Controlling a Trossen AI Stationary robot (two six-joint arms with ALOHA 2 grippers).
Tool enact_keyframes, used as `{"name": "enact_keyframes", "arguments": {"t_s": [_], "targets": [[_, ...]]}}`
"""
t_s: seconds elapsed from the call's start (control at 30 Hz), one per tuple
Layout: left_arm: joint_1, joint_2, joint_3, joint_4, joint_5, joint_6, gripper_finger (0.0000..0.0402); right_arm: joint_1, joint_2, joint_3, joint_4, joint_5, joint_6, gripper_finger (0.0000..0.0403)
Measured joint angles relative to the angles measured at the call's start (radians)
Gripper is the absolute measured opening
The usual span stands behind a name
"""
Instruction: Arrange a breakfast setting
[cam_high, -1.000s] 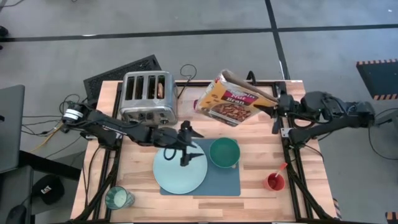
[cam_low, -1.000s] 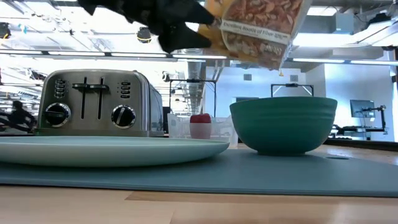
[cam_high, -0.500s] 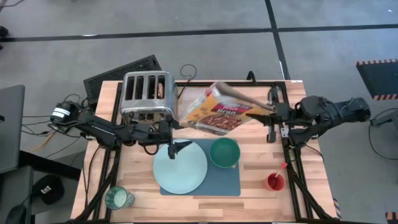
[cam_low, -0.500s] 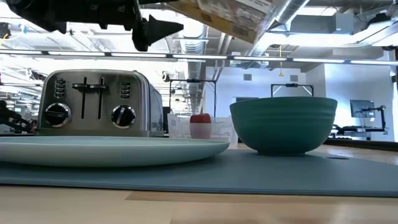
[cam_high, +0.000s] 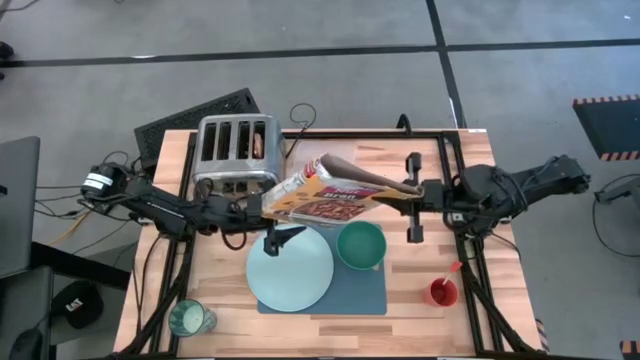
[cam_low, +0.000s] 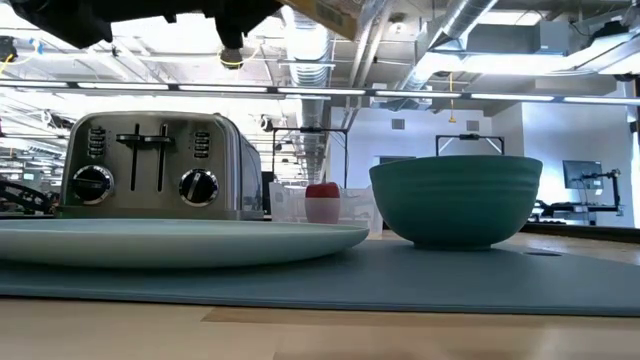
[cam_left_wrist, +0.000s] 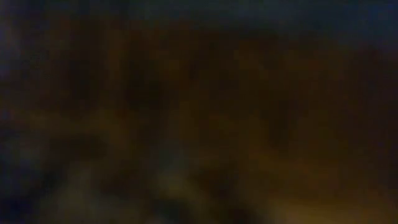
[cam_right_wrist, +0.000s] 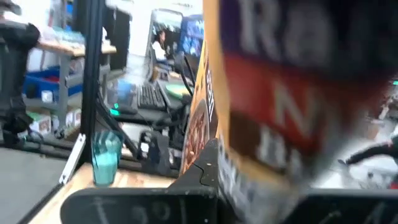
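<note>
1. Starting at the left of the tabletop (cam_high: 420, 300), pale wooden planks: one greenish glass tumbler (cam_high: 188, 319) stands alone at the near corner.
2. One chrome toaster (cam_high: 236, 155) at the back, four slots on top, with one brown piece showing in the rightmost slot. Low view shows two round knobs and two levers on its shiny front.
3. The left gripper (cam_high: 285, 235) reaches in over the far edge of the plate, fingers spread as wide as they go, holding nothing. Its wrist camera is dark and tells us nothing.
4. One plate (cam_high: 290, 273), big, round, smooth pale mint, lying on the left half of the mat and spilling over its left edge.
5. One slate-blue mat (cam_high: 362, 298), flat rectangle with rounded corners, under plate and bowl.
6. One cereal box (cam_high: 325, 192), yellow printed cardboard, hanging tilted in the air between toaster and bowl, covering part of the left arm from above.
7. One green bowl (cam_high: 360, 246), ribbed outside, on the mat's far right part, just beside the plate.
8. The right gripper (cam_high: 405, 187) is clamped tight on the box's end, above the tabletop.
9. One red-handled spoon (cam_high: 451, 271) leans into one small red cup (cam_high: 442, 293) at the near right, off the mat.
</note>
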Motion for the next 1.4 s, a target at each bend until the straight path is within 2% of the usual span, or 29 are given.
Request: {"name": "enact_keyframes", "arguments": {"t_s": [0.1,0.2,0.4,0.53,0.63,0.8,0.97,1.13,1.23,1.4], "targets": [[-0.005,0.000,0.000,0.039,-0.001,0.031,0.0346,-0.001,0.022,0.001,0.055,-0.006,-0.006,0.0023],[-0.017,0.000,0.000,0.086,0.002,0.071,0.0322,-0.003,0.039,0.001,0.081,-0.010,-0.006,0.0023],[-0.033,0.000,0.000,0.123,-0.002,0.123,0.0239,-0.002,0.061,0.002,0.113,-0.011,0.001,0.0025],[-0.037,0.000,0.000,0.118,-0.001,0.130,0.0181,-0.003,0.063,0.002,0.111,-0.017,0.017,0.0045],[-0.037,0.000,0.000,0.110,-0.002,0.130,0.0153,-0.003,0.064,0.002,0.110,-0.016,0.040,0.0060],[-0.037,0.000,0.000,0.105,-0.002,0.131,0.0149,-0.002,0.063,0.002,0.104,-0.014,0.040,0.0098],[-0.039,-0.058,0.000,0.024,-0.015,0.134,0.0149,0.022,0.021,-0.001,0.078,0.014,0.004,0.0170],[-0.052,-0.149,0.000,-0.116,-0.045,0.124,0.0149,0.057,-0.088,-0.001,0.001,0.047,0.001,0.0237],[-0.052,-0.211,0.000,-0.220,-0.045,0.102,0.0149,0.075,-0.151,0.000,-0.082,0.064,0.016,0.0254],[-0.053,-0.311,0.000,-0.421,-0.042,0.054,0.0149,0.093,-0.251,0.000,-0.222,0.067,0.056,0.0255]]}}
